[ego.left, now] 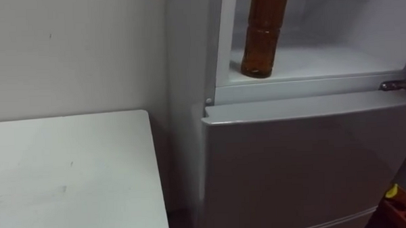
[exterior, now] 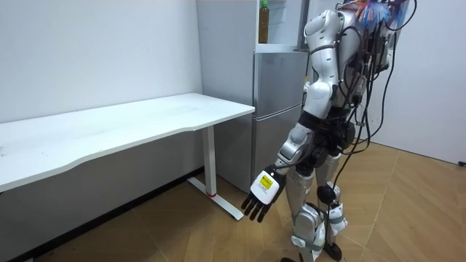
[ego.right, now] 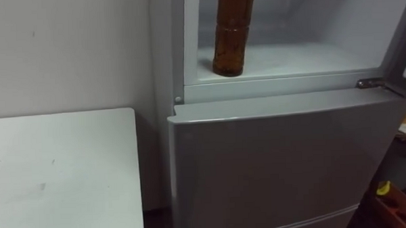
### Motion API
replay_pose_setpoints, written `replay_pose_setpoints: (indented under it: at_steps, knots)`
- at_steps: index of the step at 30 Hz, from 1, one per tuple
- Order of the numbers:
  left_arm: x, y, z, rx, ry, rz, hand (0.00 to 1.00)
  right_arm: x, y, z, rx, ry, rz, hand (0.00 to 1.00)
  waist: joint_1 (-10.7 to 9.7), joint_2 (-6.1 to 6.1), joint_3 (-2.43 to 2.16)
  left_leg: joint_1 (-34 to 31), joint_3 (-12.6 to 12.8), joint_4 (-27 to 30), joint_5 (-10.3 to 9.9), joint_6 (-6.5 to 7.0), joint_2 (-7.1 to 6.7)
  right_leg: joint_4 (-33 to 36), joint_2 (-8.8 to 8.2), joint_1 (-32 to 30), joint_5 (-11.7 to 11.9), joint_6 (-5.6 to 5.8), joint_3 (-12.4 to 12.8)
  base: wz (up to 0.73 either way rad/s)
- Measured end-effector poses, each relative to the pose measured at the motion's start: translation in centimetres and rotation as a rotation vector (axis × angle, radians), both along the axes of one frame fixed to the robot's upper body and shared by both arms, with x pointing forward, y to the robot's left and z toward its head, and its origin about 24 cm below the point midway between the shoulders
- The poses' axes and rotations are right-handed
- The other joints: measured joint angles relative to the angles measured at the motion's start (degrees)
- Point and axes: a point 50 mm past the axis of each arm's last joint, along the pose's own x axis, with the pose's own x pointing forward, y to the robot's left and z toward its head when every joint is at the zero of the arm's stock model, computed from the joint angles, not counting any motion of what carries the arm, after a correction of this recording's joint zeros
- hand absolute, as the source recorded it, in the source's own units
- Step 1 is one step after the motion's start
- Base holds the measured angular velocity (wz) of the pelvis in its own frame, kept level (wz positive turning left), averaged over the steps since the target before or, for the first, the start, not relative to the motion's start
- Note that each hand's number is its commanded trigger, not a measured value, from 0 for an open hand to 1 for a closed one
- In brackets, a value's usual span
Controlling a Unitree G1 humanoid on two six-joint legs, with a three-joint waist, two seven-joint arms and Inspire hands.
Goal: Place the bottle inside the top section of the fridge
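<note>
1 hand, the left hand (exterior: 263, 195), hangs low by the robot's thigh in the room view, fingers straight and empty. Beyond it, the brown bottle (ego.left: 261, 37) stands upright, long axis vertical, cap up, on the upper fridge (ego.left: 336, 60) shelf near its left front corner. A white desk (ego.left: 69, 173) stands just left of the fridge, over a wooden floor (exterior: 182, 233).

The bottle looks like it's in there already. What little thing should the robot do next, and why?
Probably shut the upper fridge. The bottle already stands upright on its floor, near the front left, untouched, and the compartment is open. The left hand hangs open by the robot's side.
</note>
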Motion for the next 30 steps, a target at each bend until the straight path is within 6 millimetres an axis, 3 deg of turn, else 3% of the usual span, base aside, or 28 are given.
replay_pose_setpoints:
  at_steps: [14, 19, 24, 30]
  knots:
    - [-1.1, -1.0, -0.7, -0.032, 0.022, 0.014, 0.0, 0.7, 4.8, 0.1, -0.081, -0.022, 0.12, 0.0, 1.83, 0.58, 0.39, 1.15, 0.29, 0.04, -0.01, -0.01, -0.2, 1.35, -0.2, 0.12, -0.72, -0.02, 0.75, -0.02]
    - [-1.1, -1.3, -0.8, -0.04, 0.027, 0.013, 0.0, 1.2, 5.7, 0.7, -0.116, -0.036, 0.161, 0.0, 1.8, 1.49, 0.87, 1.17, 0.39, -0.03, -0.05, 0.02, -0.2, 1.47, -0.2, 0.02, -0.74, 0.01, 0.93, 0.0]
    - [-1.0, -1.4, -0.8, -0.041, 0.017, 0.011, 0.0, 1.3, 6.7, 1.4, -0.186, -0.04, 0.18, 0.0, 2.26, 2.85, 0.72, 1.26, 0.97, -0.05, -0.04, 0.02, -0.19, 2.15, -0.22, -0.38, -0.75, -0.03, 1.34, -0.06]
    - [-0.9, -1.5, -0.9, -0.04, 0.016, 0.0, 0.0, 1.9, 7.3, 1.2, -0.194, -0.029, 0.227, 0.0, 3.08, 3.0, 0.6, 1.7, 1.46, -0.01, -0.04, 0.02, -0.19, 2.39, -0.08, -0.36, -0.72, -0.03, 2.46, -0.07]
